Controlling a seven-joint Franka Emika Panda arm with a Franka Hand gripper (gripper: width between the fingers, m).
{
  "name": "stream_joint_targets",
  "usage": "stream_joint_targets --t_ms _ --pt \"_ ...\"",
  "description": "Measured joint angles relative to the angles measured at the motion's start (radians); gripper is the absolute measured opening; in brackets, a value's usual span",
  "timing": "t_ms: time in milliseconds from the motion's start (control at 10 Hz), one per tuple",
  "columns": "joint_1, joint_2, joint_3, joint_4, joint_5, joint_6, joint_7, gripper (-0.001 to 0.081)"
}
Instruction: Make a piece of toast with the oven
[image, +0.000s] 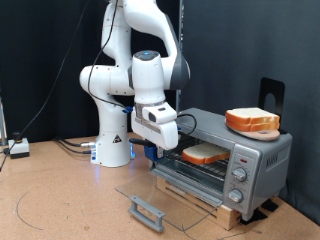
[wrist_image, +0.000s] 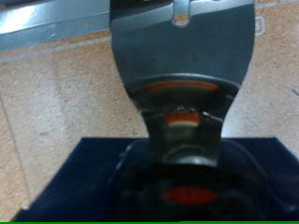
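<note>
Black curtain (image: 40, 50), brown tabletop (image: 60, 195)

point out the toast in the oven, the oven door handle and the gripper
piece of toast (image: 204, 153), exterior view, on its pale face inside the oven
oven door handle (image: 146, 211), exterior view, middle of the bar
gripper (image: 149, 153), exterior view, at the fingertips

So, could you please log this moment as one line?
oven door open | bread slice on rack | gripper beside opening
</note>
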Motion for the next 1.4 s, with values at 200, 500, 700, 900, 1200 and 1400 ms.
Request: stream_joint_targets --t_ms 200,500,700,900,1200,1400 --pt "-0.005 0.000 -0.049 0.000 0.054 0.008 -0.065 0.0395" --pt "-0.086 0.020 -0.104 0.013 -0.029 -0.042 -0.077 0.0395" --pt "-0.144 0.052 -0.124 0.040 -0.073 -0.079 -0.073 0.0395" --pt "-0.138 0.049 -0.127 0.040 -0.033 -0.095 -0.097 0.0395" --pt "-0.121 -0.023 -0.212 0.083 0.125 -0.295 -0.233 0.0395" --pt "-0.121 -0.077 -0.260 0.110 0.175 -0.399 -0.277 0.0395"
